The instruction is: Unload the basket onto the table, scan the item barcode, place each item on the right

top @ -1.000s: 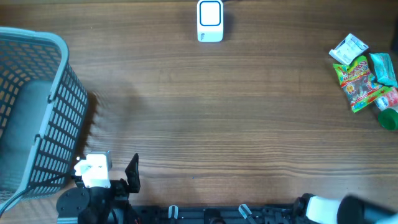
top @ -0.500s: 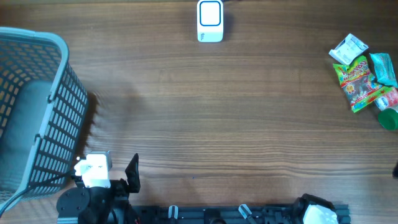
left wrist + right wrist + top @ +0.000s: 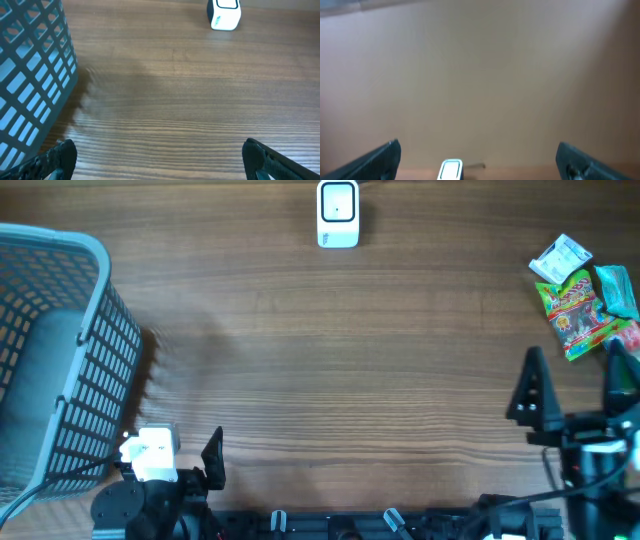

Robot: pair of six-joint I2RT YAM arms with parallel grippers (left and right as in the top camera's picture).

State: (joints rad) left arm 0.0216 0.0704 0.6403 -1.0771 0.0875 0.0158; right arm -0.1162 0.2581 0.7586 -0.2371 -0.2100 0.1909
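Two sets of jaws are mine; both stand spread to their widest and grip nothing.

Overhead view: the pile of snack packets (image 3: 585, 298) lies at the right edge of the counter (image 3: 380, 360), on its far half. The green-and-red packet (image 3: 576, 312) in the pile lies flat, printed face up. Its long axis runs from the far side toward me, with the near end leaning slightly right. The scanner (image 3: 338, 213) stands at the far edge, centre, well apart from the pile. My right jaws sit just on the near side of the pile, right fingertips (image 3: 528, 378) pointing away from me. One finger overlaps the pile's near end, and I cannot tell whether it touches. My left jaws sit at the near-left corner, just beside the blue basket (image 3: 100, 370).

Left wrist view: left fingertips (image 3: 59, 157) show at the lower corners with bare counter between them. The basket wall is at left and the scanner at the top.

Right wrist view: blurred. The two fingertips are wide apart, with the scanner at the bottom edge between them.
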